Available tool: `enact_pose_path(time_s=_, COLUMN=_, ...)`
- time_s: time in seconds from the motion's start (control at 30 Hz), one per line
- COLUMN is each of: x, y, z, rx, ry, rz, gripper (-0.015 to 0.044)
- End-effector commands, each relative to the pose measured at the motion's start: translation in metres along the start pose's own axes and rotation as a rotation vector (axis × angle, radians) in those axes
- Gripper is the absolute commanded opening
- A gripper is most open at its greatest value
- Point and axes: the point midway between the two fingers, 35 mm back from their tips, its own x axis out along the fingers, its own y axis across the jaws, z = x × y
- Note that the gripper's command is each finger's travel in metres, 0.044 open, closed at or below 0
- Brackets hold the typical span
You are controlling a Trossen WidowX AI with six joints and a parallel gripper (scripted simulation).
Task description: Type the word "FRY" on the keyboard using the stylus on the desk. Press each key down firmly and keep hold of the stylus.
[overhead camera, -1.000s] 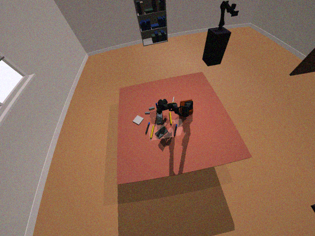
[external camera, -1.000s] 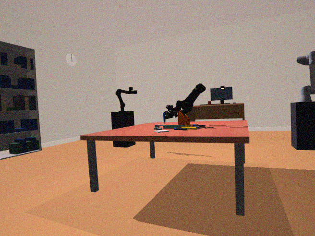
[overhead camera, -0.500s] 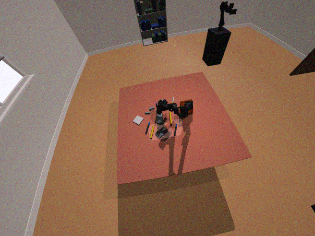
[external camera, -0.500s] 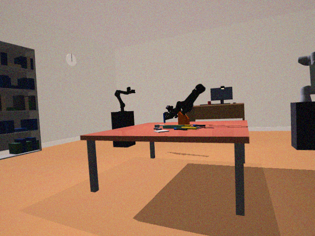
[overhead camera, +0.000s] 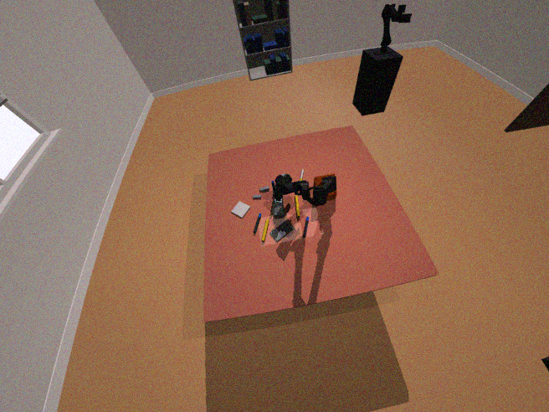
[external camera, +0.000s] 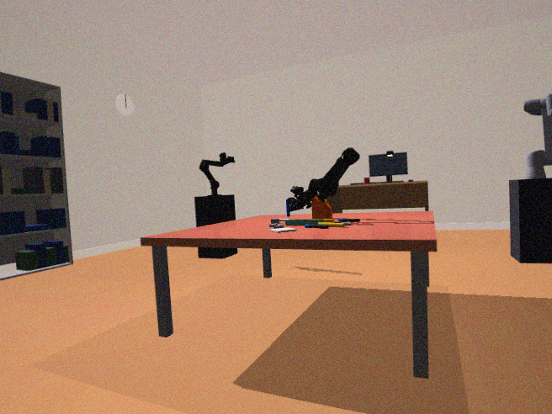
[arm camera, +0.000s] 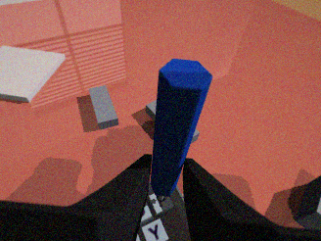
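Stylus (external camera: 288, 207) (arm camera: 177, 118), faceted blue, probably light and stiff, likely slippery if pressed off-axis; gripper (external camera: 292, 205) (arm camera: 167, 163) clamps its shaft, best held low near the tip.

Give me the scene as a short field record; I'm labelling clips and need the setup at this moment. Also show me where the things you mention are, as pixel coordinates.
held: blue stylus (external camera: 288, 207) (arm camera: 178, 122), between the jaws
key letter readable in wrist view: Y (arm camera: 156, 231)
target keys F, R: cannot be told apart
stylus contact with a key: cannot tell
white pad: flat on the red table (overhead camera: 336, 265) (external camera: 289, 243)
arm mount: orange (external camera: 321, 208)
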Motion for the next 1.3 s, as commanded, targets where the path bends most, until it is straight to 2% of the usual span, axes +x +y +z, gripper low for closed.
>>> enact_pose_path(time_s=0.0, x=0.001, y=-0.002, z=-0.003, rx=0.003, ry=0.000, rz=-0.008, gripper=0.0081)
enact_pose_path(time_s=0.77, x=0.003, y=-0.002, z=-0.005, rx=0.003, ry=0.000, rz=-0.008, gripper=0.0081)
enact_pose_path(time_s=1.27, x=-0.017, y=-0.002, z=0.029, rx=0.001, ry=-0.002, rz=-0.008, gripper=0.0081)
